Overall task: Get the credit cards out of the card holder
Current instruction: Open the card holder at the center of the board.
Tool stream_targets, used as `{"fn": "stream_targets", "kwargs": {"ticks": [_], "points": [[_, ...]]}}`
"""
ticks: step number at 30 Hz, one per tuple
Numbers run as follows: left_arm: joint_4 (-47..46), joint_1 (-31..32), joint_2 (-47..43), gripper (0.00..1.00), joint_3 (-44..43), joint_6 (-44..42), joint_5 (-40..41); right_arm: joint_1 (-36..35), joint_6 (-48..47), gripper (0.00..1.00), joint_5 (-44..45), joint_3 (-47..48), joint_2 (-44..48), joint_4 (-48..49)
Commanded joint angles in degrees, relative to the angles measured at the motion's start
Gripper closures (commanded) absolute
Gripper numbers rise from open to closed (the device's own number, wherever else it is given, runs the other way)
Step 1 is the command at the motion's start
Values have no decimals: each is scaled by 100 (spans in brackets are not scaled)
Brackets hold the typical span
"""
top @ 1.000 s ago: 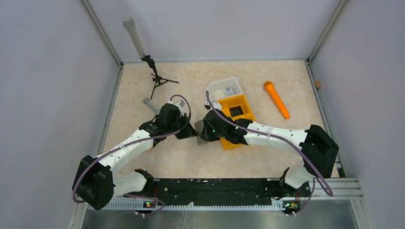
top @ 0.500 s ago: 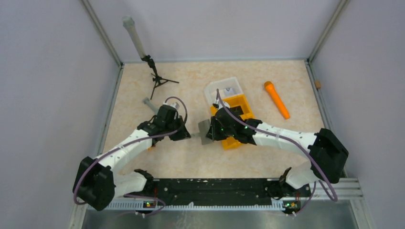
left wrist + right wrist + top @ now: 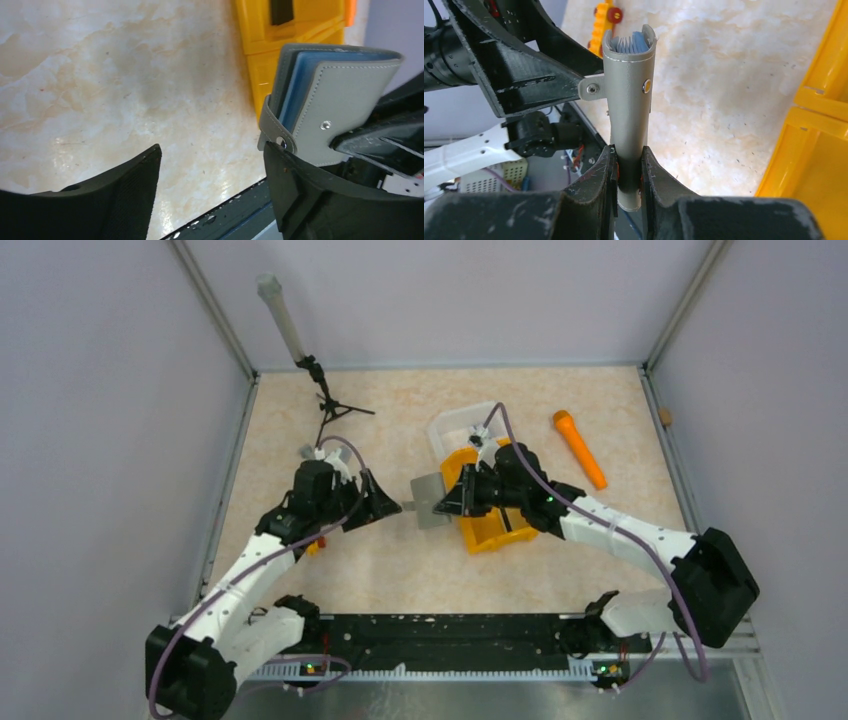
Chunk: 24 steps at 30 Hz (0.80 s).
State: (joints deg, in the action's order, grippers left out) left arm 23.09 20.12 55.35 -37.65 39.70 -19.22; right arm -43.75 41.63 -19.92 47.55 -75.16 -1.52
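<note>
The grey card holder point(image 3: 428, 502) hangs above the table, folded, with my right gripper point(image 3: 452, 500) shut on its lower end point(image 3: 628, 160). Light blue credit cards point(image 3: 631, 42) show edge-on between its covers point(image 3: 628, 95) and also in the left wrist view point(image 3: 299, 79). The snap strap point(image 3: 274, 134) sticks out loose from the holder point(image 3: 345, 102). My left gripper point(image 3: 393, 506) stands open just left of the holder; one finger point(image 3: 310, 200) is right beside the strap, and nothing lies between the jaws point(image 3: 212, 172).
An orange two-compartment bin point(image 3: 492, 525) sits under my right arm, with a clear tray point(image 3: 462, 424) behind it. An orange torch point(image 3: 579, 447) lies at the right. A small tripod point(image 3: 325, 400) stands at the back left. A yellow-red toy piece point(image 3: 602, 26) lies near my left arm.
My left gripper has opened and let go of the strap, backing off to the left. My right gripper has carried the holder up.
</note>
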Motion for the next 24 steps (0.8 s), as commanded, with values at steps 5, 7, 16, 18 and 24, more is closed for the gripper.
{"fn": "stream_targets", "kwargs": {"ticks": [5,7,16,18,24], "points": [[-925,-105,-1469,7,294,527,-420,315,405,100,-817,-207,285,994],[-986,-105,-1731,3,346,582,-413,354,539,100,-936,-306,261,1187],[-1547,-105,-1091,1,453,662,-983,391,1195,100,-1451,-529,176,2176],[-1665,-105,-952,1,446,679,-1083,393,1304,100,-1534,-572,165,2330],[-1997,-105,-769,25,450,795,-1282,391,1442,100,-1610,-686,126,2532]]}}
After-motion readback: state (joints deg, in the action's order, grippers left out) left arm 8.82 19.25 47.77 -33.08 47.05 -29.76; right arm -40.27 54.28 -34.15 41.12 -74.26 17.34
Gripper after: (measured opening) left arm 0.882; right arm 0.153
